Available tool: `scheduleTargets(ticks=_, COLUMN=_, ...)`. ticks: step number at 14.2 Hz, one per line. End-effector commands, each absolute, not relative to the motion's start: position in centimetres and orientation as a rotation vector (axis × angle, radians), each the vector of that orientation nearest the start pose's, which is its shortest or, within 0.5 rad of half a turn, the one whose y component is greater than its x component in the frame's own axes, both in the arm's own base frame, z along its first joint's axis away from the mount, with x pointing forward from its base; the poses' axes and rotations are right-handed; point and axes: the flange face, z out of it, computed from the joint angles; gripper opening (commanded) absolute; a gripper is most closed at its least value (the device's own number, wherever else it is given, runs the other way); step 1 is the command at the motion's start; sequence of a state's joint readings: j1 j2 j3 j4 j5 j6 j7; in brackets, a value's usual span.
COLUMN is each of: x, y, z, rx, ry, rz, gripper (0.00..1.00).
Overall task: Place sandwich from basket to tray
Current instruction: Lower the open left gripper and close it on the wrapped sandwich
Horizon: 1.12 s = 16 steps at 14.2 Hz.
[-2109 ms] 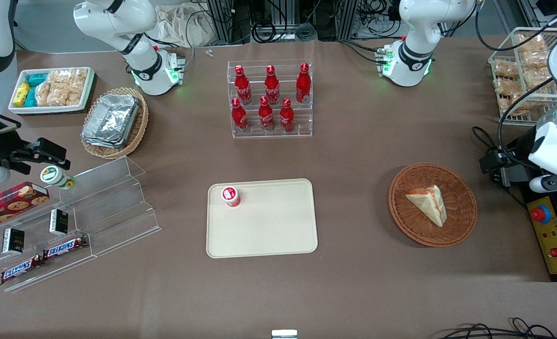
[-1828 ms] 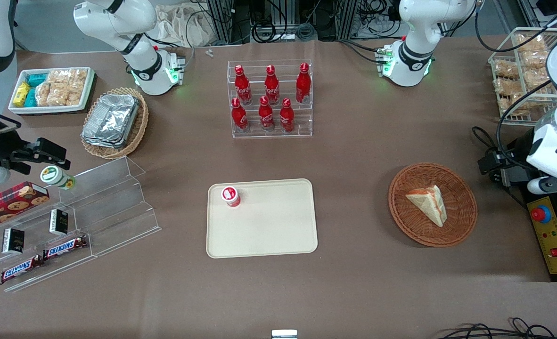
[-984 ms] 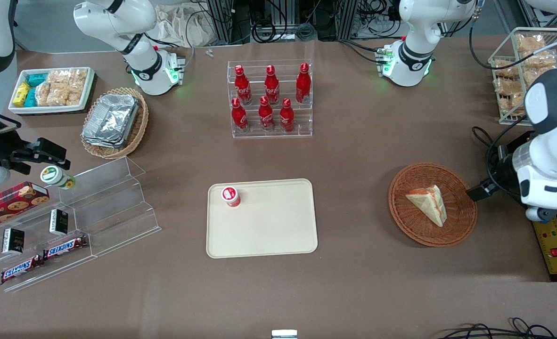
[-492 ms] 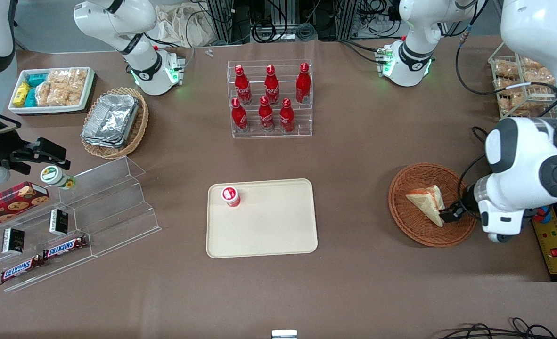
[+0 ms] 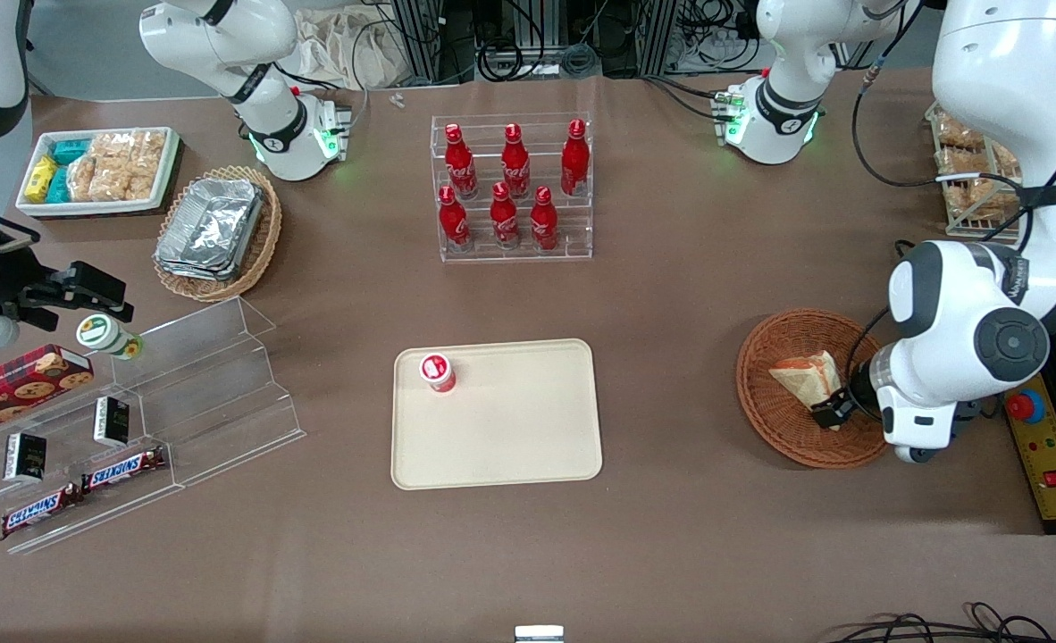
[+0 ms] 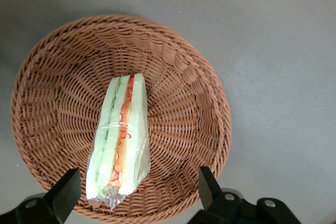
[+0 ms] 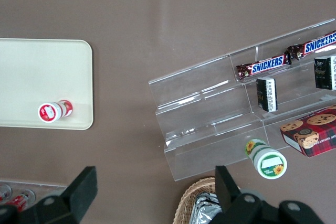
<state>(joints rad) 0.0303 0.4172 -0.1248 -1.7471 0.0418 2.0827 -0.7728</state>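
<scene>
I am hovering the hand (image 6: 135, 192), fingers spread wide, over the sandwich (image 6: 119, 139) lying in the basket (image 6: 178, 77), judging it light, soft and slippery in its wrap, so I am aiming across its bread faces, gently.

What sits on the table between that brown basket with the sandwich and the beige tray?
Nothing: in the front view, only bare brown tabletop separates the basket from the tray. The open gripper hovers over the sandwich.
</scene>
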Motion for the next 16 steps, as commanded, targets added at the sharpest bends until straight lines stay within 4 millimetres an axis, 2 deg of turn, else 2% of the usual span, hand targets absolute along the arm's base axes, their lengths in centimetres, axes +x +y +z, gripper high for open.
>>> scheduleTargets(ticks=1, x=62.2, y=-5.2, z=32.4, rx=-2.950, ry=-1.033, rz=0.071, gripper=0.99)
scheduleTargets(ticks=8, x=58.1, y=-5.0, z=29.0, rx=-2.975, ry=-1.008, rz=-0.010, gripper=0.99)
scheduleTargets(ticks=12, x=56.8, y=-4.9, z=27.6, rx=-2.985, ry=-0.998, rz=-0.030, gripper=0.99)
scheduleTargets(ticks=16, x=56.5, y=-4.4, z=26.7, rx=-2.995, ry=-1.012, rz=-0.075, gripper=0.99)
